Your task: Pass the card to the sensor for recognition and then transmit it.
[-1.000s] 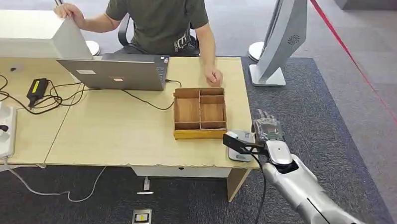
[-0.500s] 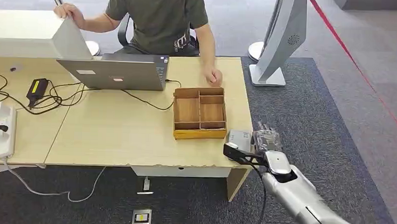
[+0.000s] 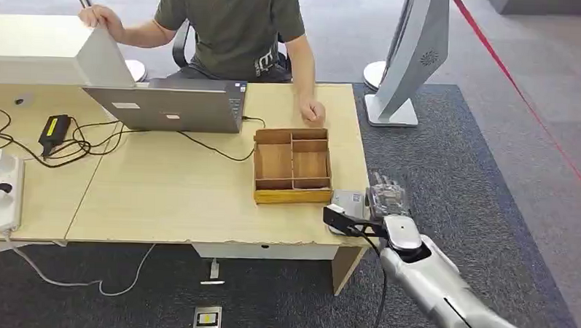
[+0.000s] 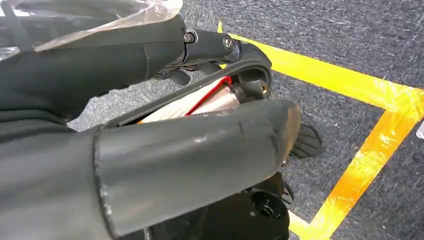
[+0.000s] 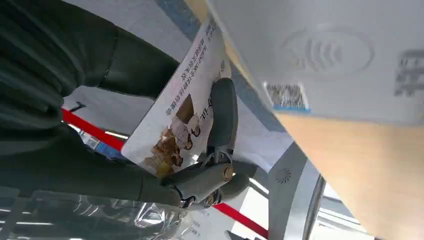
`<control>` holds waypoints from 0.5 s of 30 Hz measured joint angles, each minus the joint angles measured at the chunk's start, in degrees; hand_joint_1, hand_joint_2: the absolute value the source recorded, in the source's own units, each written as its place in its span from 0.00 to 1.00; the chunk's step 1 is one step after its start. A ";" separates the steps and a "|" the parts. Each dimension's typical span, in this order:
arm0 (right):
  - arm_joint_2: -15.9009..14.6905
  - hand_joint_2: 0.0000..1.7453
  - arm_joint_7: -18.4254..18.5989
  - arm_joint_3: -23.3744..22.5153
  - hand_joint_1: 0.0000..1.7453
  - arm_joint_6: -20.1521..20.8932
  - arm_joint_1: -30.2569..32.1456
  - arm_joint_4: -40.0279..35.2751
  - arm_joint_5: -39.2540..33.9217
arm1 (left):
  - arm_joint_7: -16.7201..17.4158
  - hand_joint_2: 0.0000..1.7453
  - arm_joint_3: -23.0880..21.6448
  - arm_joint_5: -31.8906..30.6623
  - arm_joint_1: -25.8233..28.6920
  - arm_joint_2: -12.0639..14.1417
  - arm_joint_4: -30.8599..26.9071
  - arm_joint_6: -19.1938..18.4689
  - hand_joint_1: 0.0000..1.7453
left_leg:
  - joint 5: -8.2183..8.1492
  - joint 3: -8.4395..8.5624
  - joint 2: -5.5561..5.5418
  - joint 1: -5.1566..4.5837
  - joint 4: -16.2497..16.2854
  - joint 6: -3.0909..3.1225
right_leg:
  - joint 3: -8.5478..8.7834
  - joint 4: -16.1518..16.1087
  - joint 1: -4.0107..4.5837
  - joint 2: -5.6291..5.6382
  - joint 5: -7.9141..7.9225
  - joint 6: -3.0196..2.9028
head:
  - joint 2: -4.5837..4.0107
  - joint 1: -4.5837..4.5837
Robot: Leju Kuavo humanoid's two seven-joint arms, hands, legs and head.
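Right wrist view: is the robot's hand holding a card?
Yes, the right hand grips a printed card near the sensor.

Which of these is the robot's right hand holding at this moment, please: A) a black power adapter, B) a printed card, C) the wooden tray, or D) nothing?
B: in the right wrist view the right hand grips a printed card close to the grey sensor.

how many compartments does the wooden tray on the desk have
5 in the wooden tray: one large on its left side, two small along the near edge, one small at the far right, one medium at right. Any cards lying inside would be hard to see from here.
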 joint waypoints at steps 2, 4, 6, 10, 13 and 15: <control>-0.55 1.00 0.72 -0.11 1.00 1.25 -0.88 -1.03 0.44 | -0.20 0.00 0.00 0.09 0.02 0.00 0.00 -0.04 0.00 | 0.00 0.01 0.00 0.00 0.00 0.00 | -0.01 0.00 0.00 0.00 0.00 0.00 | 0.00 0.00; -1.57 1.00 1.57 -0.24 1.00 2.92 -1.53 -2.94 0.98 | -0.31 0.00 0.00 0.09 0.02 0.00 0.00 -0.07 0.00 | 0.00 -0.02 0.00 0.00 0.01 0.00 | 0.00 0.00 -0.01 0.00 0.00 0.00 | 0.00 0.00; -2.64 1.00 2.27 -0.44 1.00 4.19 -2.54 -5.04 1.14 | -0.31 0.00 0.00 0.09 0.04 0.00 0.02 -0.07 0.00 | 0.00 0.02 0.00 0.00 0.02 0.00 | 0.00 -0.01 0.00 0.00 0.00 0.00 | -0.02 0.00; -5.40 1.00 3.80 -0.92 1.00 6.66 -3.54 -9.03 1.03 | -0.15 0.00 0.00 -0.26 0.10 0.02 0.02 -0.26 0.00 | 0.00 -0.02 -0.02 -0.01 0.02 0.00 | 0.00 -0.01 -0.01 -0.01 0.01 0.01 | -0.02 0.02; -6.62 1.00 4.09 -1.55 1.00 6.66 -3.92 -11.15 0.61 | 0.04 0.00 0.00 -0.42 0.07 0.04 0.02 -0.26 0.00 | -0.01 0.02 0.02 -0.01 0.02 0.00 | 0.01 -0.01 -0.01 0.01 0.01 0.00 | -0.02 0.00; -7.34 1.00 4.06 -1.90 1.00 6.55 -3.84 -12.61 0.39 | 0.18 0.00 0.00 -0.55 0.10 0.07 0.02 -0.33 0.00 | -0.01 0.02 0.01 0.00 0.02 0.00 | 0.00 -0.01 0.00 0.01 0.01 0.00 | -0.02 0.00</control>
